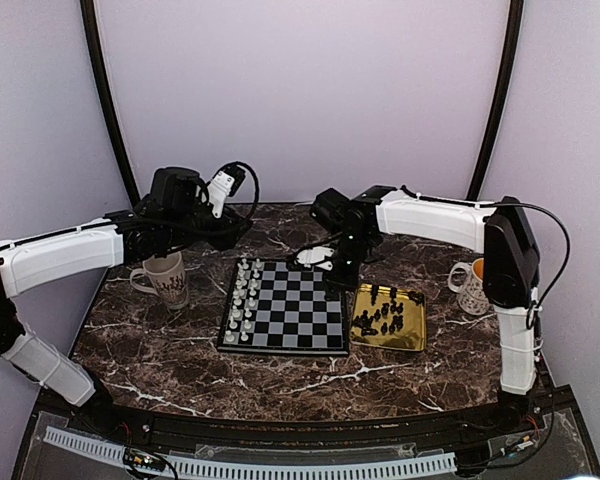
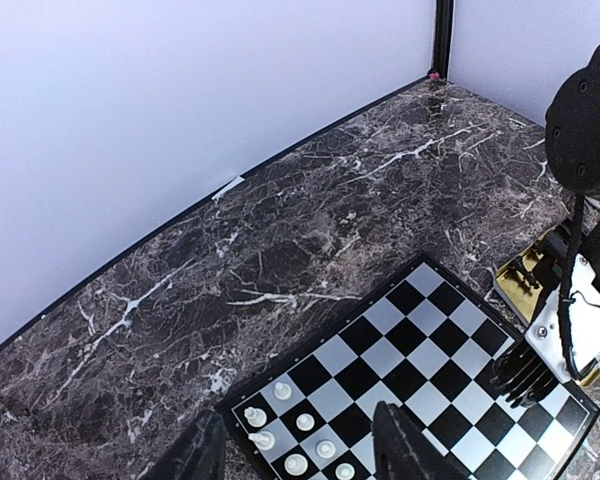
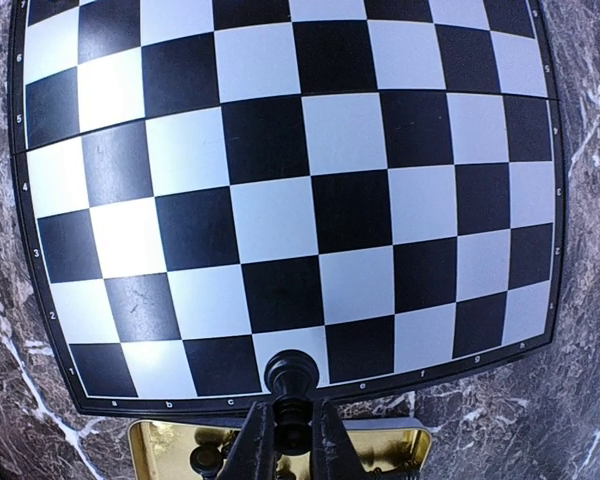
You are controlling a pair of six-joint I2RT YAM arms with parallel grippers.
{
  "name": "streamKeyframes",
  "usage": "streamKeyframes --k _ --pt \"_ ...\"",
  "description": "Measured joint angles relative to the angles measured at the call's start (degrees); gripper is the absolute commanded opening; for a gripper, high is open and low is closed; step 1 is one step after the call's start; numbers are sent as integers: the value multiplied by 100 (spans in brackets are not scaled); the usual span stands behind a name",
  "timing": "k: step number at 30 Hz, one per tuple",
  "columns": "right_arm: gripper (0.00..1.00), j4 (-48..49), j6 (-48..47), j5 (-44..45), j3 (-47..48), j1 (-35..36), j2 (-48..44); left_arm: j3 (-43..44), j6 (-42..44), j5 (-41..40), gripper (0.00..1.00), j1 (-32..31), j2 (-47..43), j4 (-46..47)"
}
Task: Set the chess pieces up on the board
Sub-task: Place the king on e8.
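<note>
TEXT ON BOARD: small pale digits 1 to 6 are running up the left rim of the flat square black-and-pale-grey chequered chessboard (image 3: 350, 210) | letters a, b, c, e, f, g, h are showing along its near rim | TEXT ON MUG: dark print on the cream ceramic mug (image 1: 165, 278) is showing too small to read

The left arm (image 1: 65, 255) reached in from the left, wrist held high, and the left fingers (image 2: 405, 445) stood apart with nothing between them. The right arm (image 1: 435, 220) stretched leftward, wrist tipped down, the right fingers (image 3: 330, 455) pinched on a black chess piece (image 3: 289, 385)
</note>
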Motion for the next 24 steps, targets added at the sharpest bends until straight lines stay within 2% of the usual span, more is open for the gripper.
streamKeyframes --k 24 --pt "2 -144 68 219 87 42 433 -33 129 -39 53 0 -44 85"
